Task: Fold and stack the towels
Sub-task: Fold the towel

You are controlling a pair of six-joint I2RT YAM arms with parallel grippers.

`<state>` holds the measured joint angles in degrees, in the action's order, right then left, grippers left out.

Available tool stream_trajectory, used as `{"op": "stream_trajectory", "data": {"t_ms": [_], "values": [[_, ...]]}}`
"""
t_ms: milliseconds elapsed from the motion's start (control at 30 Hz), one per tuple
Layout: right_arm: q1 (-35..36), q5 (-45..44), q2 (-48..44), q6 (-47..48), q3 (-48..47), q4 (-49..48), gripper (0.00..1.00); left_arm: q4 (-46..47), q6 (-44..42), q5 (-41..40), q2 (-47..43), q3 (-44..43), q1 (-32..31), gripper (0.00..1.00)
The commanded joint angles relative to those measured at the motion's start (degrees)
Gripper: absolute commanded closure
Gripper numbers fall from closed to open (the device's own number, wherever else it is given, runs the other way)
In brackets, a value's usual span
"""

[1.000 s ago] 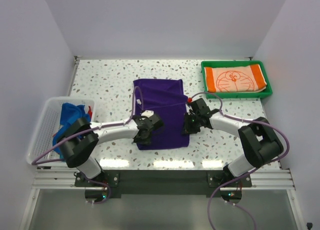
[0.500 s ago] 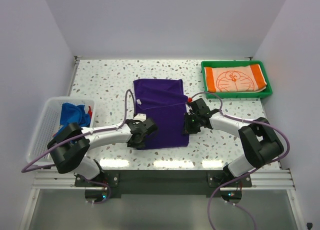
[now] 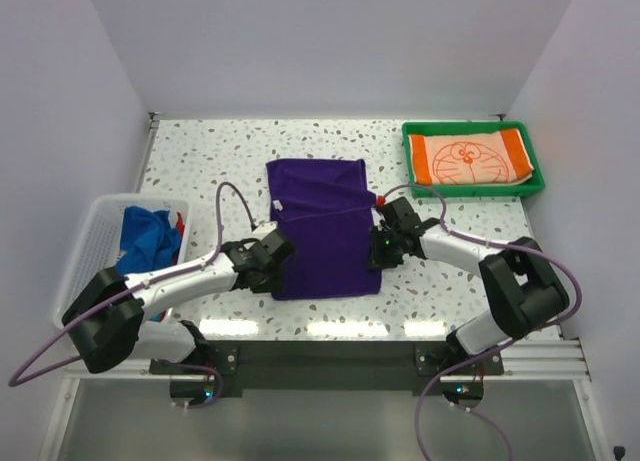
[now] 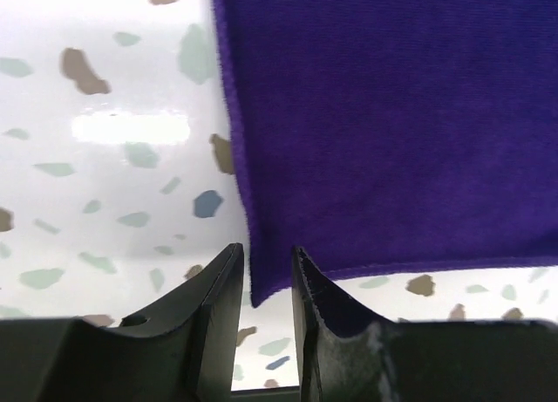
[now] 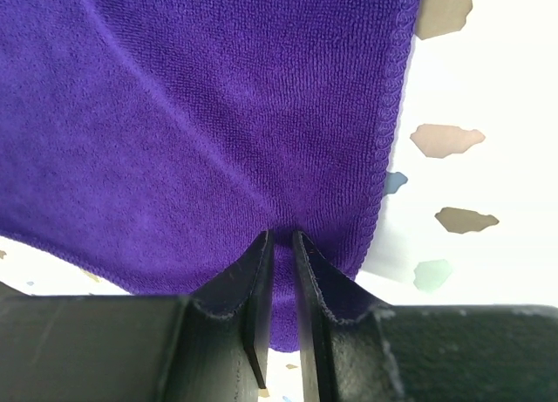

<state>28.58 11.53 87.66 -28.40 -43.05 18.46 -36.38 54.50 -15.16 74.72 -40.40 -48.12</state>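
Observation:
A dark purple towel [image 3: 320, 226] lies mid-table with its far part folded over. My left gripper [image 3: 270, 265] sits low at the towel's near left corner. In the left wrist view, that gripper [image 4: 266, 248] is open by a narrow gap and the corner of the purple towel [image 4: 384, 114] lies between the fingers. My right gripper [image 3: 381, 248] is at the towel's right edge. The right wrist view shows that gripper [image 5: 282, 235] shut on a pinch of the purple towel [image 5: 218, 114], with creases running to the tips. An orange-and-white cat-face towel [image 3: 470, 158] lies folded in the tray.
The green tray [image 3: 410, 157] stands at the back right. A white mesh basket [image 3: 88, 253] at the left edge holds a crumpled blue towel [image 3: 146, 237] and a bit of red cloth [image 3: 179, 221]. Speckled tabletop [image 3: 210, 171] surrounds the purple towel.
My left arm has swung left, taking its gripper off the purple towel's near left part to the corner at its edge. The right gripper has stayed at the right edge.

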Motion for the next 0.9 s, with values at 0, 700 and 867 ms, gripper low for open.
{"op": "stream_trajectory", "data": {"t_ms": [0,700,867], "values": [[-0.1,-3.3,-0.6,2.3,-0.6,4.7,0.80,6.1,1.4,3.5,0.0,1.0,0.4,0.67],[-0.1,-4.9,-1.1,3.4,0.6,6.5,0.79,17.4,3.3,13.5,-12.7,17.2,9.3,1.00],[-0.1,-5.2,-1.4,3.5,0.5,6.9,0.79,26.6,3.8,19.6,-18.9,23.0,10.9,1.00]]}}
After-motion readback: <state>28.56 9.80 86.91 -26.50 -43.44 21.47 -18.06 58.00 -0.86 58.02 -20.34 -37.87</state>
